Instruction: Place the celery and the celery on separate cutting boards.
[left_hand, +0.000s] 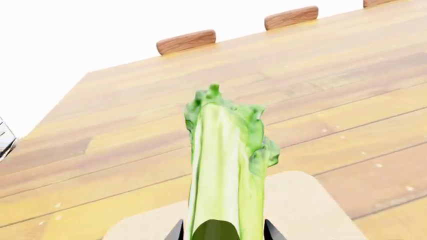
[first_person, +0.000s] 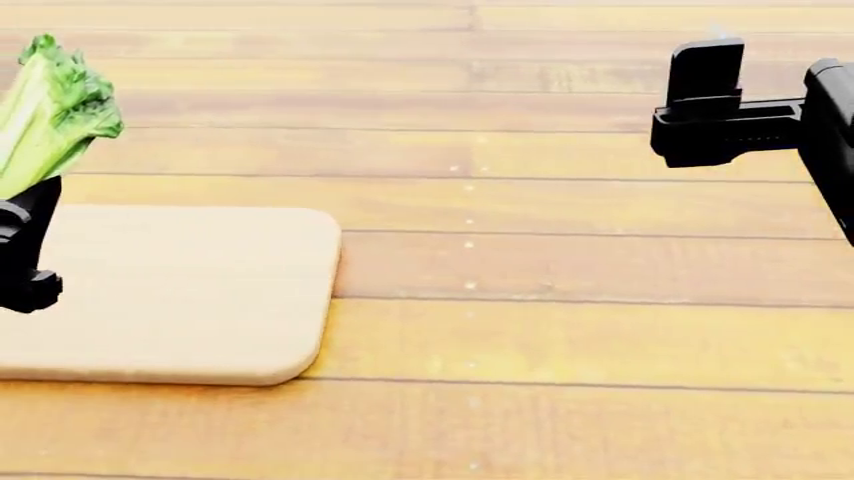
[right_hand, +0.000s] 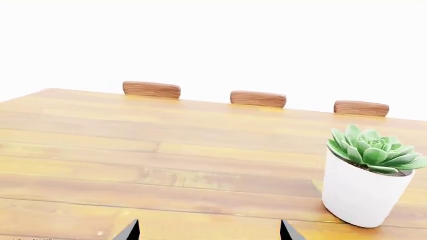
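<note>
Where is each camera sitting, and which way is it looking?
Head view: from the robot's head, looking down at the table; shows the left hand holding a celery above a cutting board, and the right hand.
Left wrist view: on the left arm, looking along the celery across the table toward the chairs; only hand tips show.
Right wrist view: on the right arm, facing a potted plant and chairs; open, empty hand tips show.
Shared: the head and left wrist views both see the celery and the board.
</note>
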